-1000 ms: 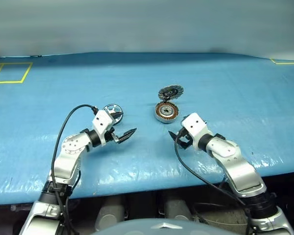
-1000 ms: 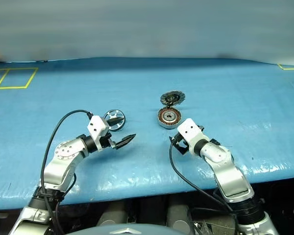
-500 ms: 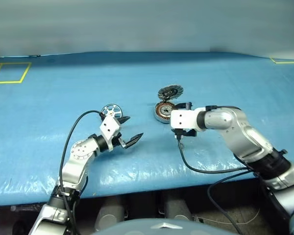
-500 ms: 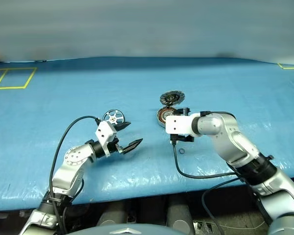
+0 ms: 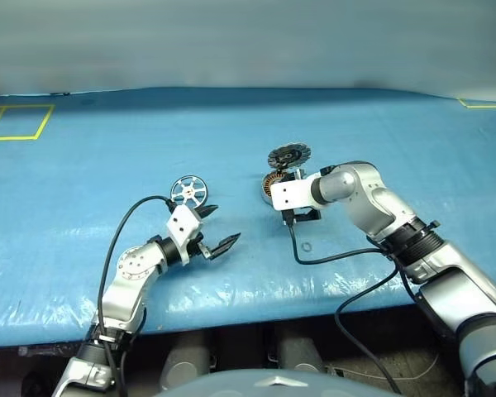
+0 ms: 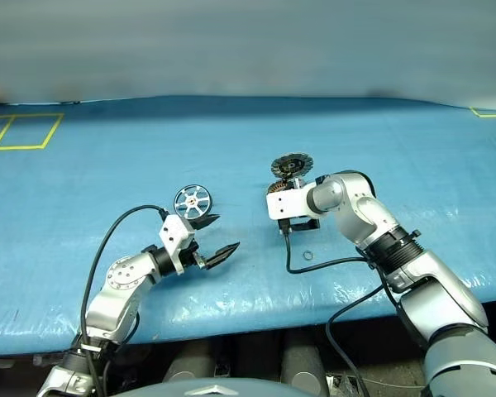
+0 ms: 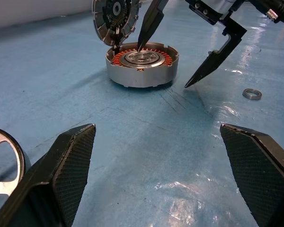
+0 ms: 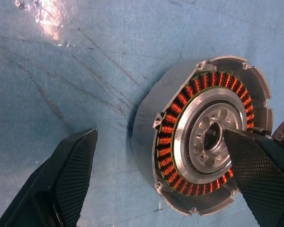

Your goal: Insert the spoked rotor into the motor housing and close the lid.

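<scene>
Spoked rotor (image 5: 188, 190) flat on blue table (image 5: 83, 190), just beyond left gripper (image 5: 216, 228), not touched. Left fingers spread wide, holding nothing. Motor housing (image 7: 142, 66) w/ lid (image 7: 114, 15) standing up. Right gripper (image 7: 173, 59) spread, 1 finger over housing middle, other outside. Small ring (image 5: 306, 246) nearby.

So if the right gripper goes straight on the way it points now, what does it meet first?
Most likely the motor housing. The open right gripper points down at it, one finger over the hub and the other outside the wall, above the blue table cover. How near it is stays unclear.
</scene>
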`<state>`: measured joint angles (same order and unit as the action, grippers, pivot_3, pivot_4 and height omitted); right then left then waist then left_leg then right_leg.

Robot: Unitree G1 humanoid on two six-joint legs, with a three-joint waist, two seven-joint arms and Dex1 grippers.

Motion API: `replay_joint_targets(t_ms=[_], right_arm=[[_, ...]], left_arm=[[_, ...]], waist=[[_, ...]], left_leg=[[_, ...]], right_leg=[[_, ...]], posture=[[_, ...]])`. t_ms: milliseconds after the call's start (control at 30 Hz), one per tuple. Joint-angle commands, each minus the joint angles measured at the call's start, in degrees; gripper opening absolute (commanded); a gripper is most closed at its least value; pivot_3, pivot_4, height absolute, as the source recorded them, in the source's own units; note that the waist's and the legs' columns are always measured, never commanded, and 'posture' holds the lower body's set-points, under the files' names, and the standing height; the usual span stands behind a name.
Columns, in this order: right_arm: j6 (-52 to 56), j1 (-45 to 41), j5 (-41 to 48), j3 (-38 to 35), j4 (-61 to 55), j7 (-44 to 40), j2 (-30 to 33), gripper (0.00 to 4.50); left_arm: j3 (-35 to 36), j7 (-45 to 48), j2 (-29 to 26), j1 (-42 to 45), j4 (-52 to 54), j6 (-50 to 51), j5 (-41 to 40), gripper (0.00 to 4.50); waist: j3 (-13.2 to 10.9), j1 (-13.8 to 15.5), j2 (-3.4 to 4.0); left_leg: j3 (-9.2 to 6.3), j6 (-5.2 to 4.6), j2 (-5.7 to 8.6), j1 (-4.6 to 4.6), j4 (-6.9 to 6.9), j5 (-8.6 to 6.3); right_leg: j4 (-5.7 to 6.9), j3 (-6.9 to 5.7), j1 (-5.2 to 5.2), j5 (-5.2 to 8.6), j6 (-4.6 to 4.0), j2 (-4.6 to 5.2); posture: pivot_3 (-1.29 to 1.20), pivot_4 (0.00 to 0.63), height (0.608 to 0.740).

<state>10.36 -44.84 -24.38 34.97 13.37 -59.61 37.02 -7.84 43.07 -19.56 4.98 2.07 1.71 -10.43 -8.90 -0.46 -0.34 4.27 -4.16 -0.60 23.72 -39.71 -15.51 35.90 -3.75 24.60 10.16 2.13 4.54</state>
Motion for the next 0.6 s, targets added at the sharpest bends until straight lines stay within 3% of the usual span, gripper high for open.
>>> replay_joint_targets(t_ms=[33, 500, 600], right_arm=[[-1.4, -1.39, -0.99, -0.78, 0.59, -1.09, -0.4, 4.47], [-6.27, -6.16, -1.86, 0.5, 15.74, -7.58, -4.81, 4.47], [-7.29, -6.48, -2.29, 0.13, 16.71, -7.78, -4.92, 3.6]], left_arm=[[0.61, -0.14, 0.25, -0.47, 2.23, -1.96, -1.11, 4.5], [0.11, -2.48, 3.24, -4.68, 2.51, -4.65, -0.25, 4.5], [0.35, -2.91, 3.16, -4.88, 3.3, -4.48, -0.14, 4.5]], waist=[[0.0, -0.11, 0.0], [0.03, -0.13, 0.01], [0.03, -0.11, 0.02]], left_leg=[[0.0, 0.0, 0.0, -0.01, 0.0, 0.0], [0.0, 0.03, -0.01, -0.13, -0.01, 0.02], [-0.04, 0.04, -0.01, -0.14, -0.02, 0.02]], right_leg=[[0.0, 0.0, 0.0, 0.0, 0.0, 0.0], [0.03, 0.01, -0.08, -0.02, -0.02, 0.0], [0.03, -0.01, -0.1, -0.02, -0.03, 0.02]], posture=[[0.0, 0.15, 0.74], [0.0, 0.15, 0.74], [0.0, 0.15, 0.74]])
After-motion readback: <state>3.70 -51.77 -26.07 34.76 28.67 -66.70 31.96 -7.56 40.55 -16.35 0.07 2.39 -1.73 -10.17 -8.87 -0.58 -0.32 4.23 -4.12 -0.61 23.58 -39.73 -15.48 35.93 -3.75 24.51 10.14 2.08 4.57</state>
